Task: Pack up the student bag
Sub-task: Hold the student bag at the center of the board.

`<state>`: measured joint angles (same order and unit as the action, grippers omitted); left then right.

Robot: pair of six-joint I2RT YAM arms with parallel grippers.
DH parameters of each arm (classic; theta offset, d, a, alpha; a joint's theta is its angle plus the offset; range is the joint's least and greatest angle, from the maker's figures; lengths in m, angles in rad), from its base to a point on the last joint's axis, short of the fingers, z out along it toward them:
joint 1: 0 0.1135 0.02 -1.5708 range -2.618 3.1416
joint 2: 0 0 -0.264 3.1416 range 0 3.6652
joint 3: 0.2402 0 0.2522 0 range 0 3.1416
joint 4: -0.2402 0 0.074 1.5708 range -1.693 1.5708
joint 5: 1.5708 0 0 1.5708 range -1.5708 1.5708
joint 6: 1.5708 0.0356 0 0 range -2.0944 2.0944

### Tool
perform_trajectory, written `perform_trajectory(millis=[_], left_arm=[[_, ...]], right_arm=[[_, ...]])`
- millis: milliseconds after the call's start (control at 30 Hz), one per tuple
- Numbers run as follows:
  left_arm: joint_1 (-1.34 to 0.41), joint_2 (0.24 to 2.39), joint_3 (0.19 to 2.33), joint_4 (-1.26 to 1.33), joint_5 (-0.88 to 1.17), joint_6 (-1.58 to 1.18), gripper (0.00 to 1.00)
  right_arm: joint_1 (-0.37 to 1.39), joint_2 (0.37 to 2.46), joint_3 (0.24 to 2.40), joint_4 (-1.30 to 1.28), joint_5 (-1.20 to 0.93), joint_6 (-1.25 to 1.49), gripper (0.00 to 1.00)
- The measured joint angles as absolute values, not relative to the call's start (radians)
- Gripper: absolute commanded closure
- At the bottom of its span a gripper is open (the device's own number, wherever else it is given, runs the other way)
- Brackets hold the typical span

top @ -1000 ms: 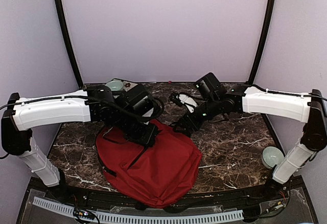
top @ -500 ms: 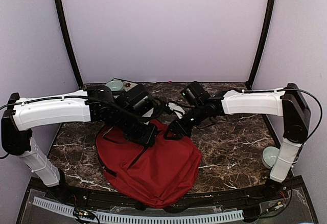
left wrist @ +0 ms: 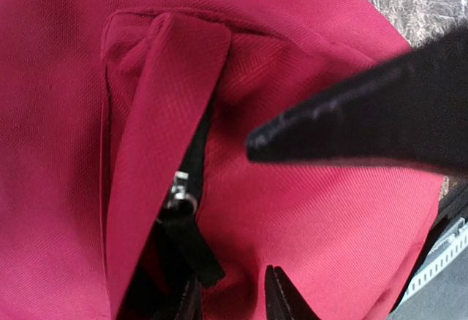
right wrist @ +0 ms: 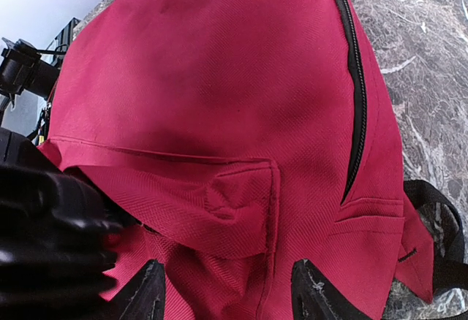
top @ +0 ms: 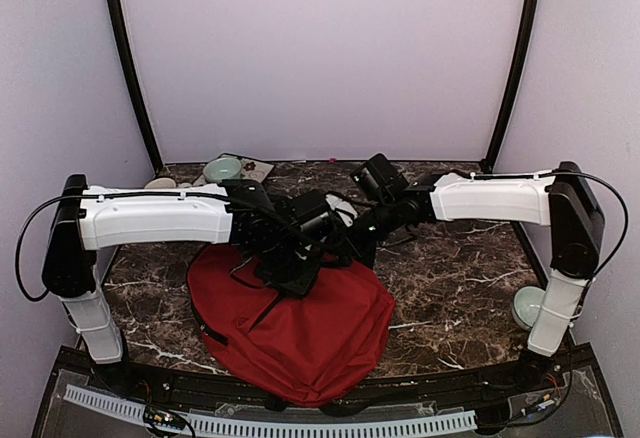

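Left claw (left wrist: 232,299) stands slightly parted over the bag (top: 300,328), zip pull (left wrist: 181,199) just beside one finger, pinching nothing I can see. Right claw (right wrist: 230,296) is spread wide above the pocket flap (right wrist: 219,203), empty. Bag lies lower centre of the top view, on the table (top: 450,268). I judge we're opening the pocket; next calls for a firm pinch on the pull, fabric braced.

The left arm (top: 160,220) has lowered the left gripper (left wrist: 234,299) over the far part of the student bag (top: 300,328). Its fingers (left wrist: 281,298) have parted. The right gripper (right wrist: 232,294) has come left, now just beside it.
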<state>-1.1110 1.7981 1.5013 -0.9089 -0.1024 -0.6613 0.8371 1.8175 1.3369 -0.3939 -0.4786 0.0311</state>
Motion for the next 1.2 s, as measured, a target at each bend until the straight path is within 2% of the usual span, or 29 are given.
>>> perform_trajectory(millis=[233,467,833,1067,1200], left_arm=[[-1.111,1.835,1.579,-0.97,-0.16,-0.662,0.68],[-1.111,1.856,1.577,-0.99,-0.176,-0.662,0.75],[-1.111,1.861,1.566,-0.957,-0.146,-0.64,0.78],[-1.111,1.882,1.566,-0.945,-0.142,-0.645,1.0],[-1.112,1.882,1.566,-0.948,-0.163,-0.664,1.0]], right_arm=[[0.836,1.818,1.33,-0.405,-0.475,0.032,0.42],[0.836,1.818,1.301,-0.411,-0.475,0.043,0.43],[0.834,1.794,1.221,-0.397,-0.474,0.069,0.44],[0.832,1.766,1.187,-0.388,-0.471,0.09,0.45],[0.832,1.755,1.176,-0.388,-0.47,0.093,0.45]])
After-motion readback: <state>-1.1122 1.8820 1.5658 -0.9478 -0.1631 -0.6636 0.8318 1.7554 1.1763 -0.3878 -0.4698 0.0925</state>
